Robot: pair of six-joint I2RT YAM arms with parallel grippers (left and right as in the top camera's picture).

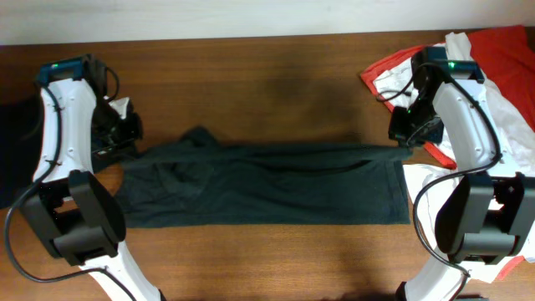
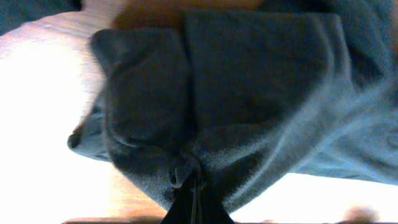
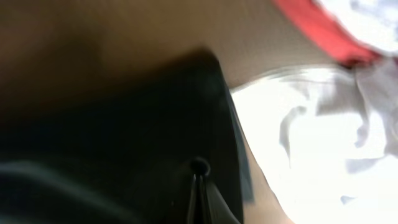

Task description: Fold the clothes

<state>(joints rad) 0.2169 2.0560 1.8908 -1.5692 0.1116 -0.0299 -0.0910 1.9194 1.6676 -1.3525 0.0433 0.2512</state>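
Overhead: left gripper, right gripper clamped on dark shirt; red-white pile beside right.

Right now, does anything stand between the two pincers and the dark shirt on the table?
Nothing visible does. The left pincer is shut on the left end of the dark shirt, and the right pincer on its right end. The red and white clothes lie beside that end.

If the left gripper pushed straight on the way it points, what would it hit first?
The dark T-shirt. The left gripper is shut on its bunched edge, and folded cloth fills the line ahead; how thick that layer is cannot be told.
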